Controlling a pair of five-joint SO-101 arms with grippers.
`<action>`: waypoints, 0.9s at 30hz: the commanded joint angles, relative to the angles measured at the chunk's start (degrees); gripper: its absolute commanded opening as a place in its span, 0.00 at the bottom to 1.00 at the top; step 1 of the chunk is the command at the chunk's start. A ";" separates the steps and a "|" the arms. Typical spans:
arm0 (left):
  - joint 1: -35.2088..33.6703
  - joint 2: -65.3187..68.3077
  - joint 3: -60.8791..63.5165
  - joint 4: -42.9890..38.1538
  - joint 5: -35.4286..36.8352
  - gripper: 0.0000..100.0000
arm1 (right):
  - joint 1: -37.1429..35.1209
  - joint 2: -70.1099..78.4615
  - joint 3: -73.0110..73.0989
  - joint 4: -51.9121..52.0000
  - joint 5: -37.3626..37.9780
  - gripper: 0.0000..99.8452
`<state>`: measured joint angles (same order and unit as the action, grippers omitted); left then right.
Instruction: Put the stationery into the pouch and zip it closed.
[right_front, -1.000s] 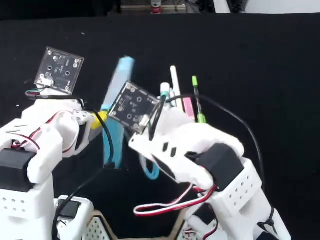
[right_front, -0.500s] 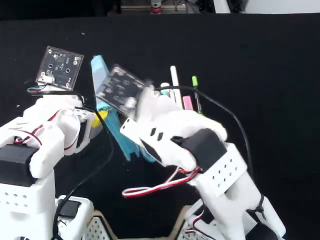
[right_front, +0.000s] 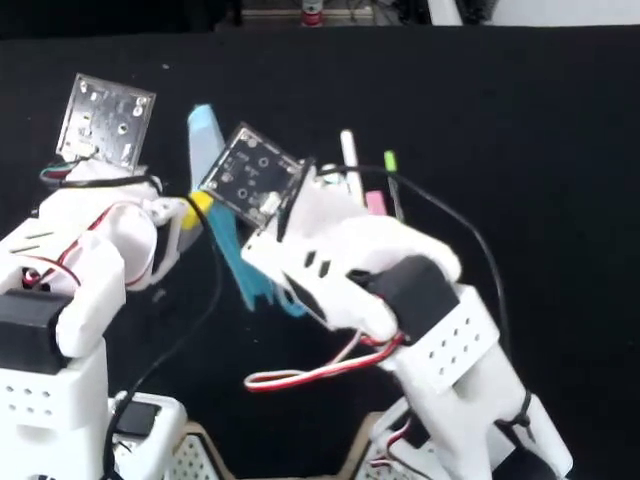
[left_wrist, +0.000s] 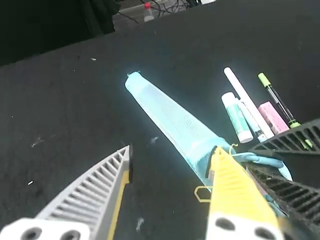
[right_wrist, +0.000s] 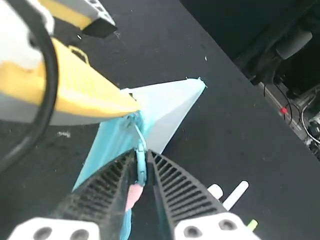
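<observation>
**Pouch pinched by its cord, far end pointing away and to my left**

- My right pincer (right_wrist: 143, 159) is clamping down on the pull cord (right_wrist: 140, 150), a thin blue strand running from the middle of the pouch (right_wrist: 165, 105). The two black fingers are pressing close together with only the cord between them.
- My left pincer (left_wrist: 171, 149) is standing spread wide and is not gripping anything. Its yellow finger (left_wrist: 232, 185) is resting its tip against the middle of the pouch. The pale ribbed finger (left_wrist: 102, 192) is hanging well apart over the bare counter (right_front: 520, 120).
- The pouch is a long, narrow, light blue sleeve. In the high view its long axis is running away from my bases and leaning left, so the far end is pointing up-table and to my left, and the middle is sitting between my two pincers. I cannot tell whether the near end is lifting off the counter.
- The stationery is lying on the counter to the right of the pouch, outside it:
  - a white pen (left_wrist: 242, 95)
  - a green pen (left_wrist: 275, 97)
  - a pink eraser (left_wrist: 272, 117)
  - a white tube with teal (left_wrist: 236, 117)
- The pens are lying nearly side by side, with their long axes running away from me. They are more upright in the high view than the pouch. The eraser is sitting between the two pens.
</observation>
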<state>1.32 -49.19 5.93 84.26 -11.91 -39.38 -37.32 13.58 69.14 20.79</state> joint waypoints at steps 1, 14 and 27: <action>-0.57 -0.26 -0.66 -1.05 0.18 0.25 | 0.97 -0.31 -3.12 -0.18 0.00 0.01; -2.59 -0.26 4.09 -1.05 0.53 0.25 | 1.05 -1.89 -3.30 5.63 0.00 0.01; -8.31 -0.62 3.82 2.02 0.70 0.25 | 1.05 -3.91 -3.38 -3.87 0.09 0.01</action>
<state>-5.27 -50.07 9.54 84.97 -11.74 -39.12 -38.11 13.58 68.18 20.79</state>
